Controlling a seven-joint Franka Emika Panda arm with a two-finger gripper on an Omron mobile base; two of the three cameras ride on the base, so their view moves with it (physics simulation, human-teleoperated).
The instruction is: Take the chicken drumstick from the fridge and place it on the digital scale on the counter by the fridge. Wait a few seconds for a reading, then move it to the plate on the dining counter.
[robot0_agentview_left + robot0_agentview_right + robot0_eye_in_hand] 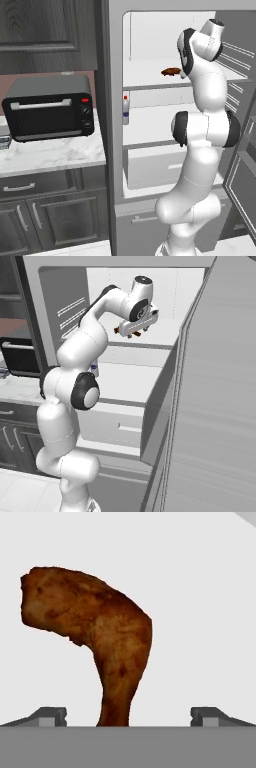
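Two dark fingertips (52,716) of our gripper (128,717) stood apart, flanking the glossy reddish-brown chicken drumstick (107,639) on the white fridge shelf (150,75).

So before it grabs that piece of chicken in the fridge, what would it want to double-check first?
1. Tall grey fridge standing open: ok, the white shelves are exposed.
2. Small reddish-brown glossy chicken drumstick in place: ok, it lies on the upper white shelf.
3. Tool open: ok, the two dark fingertips stand wide apart.
4. Drumstick between the fingertips: ok in the hand view, its narrow end sits between them, nearer one side.
5. Tool low enough to close around the meat: cannot tell.
6. Anything else near the drumstick on that shelf: ok, nothing beside it.
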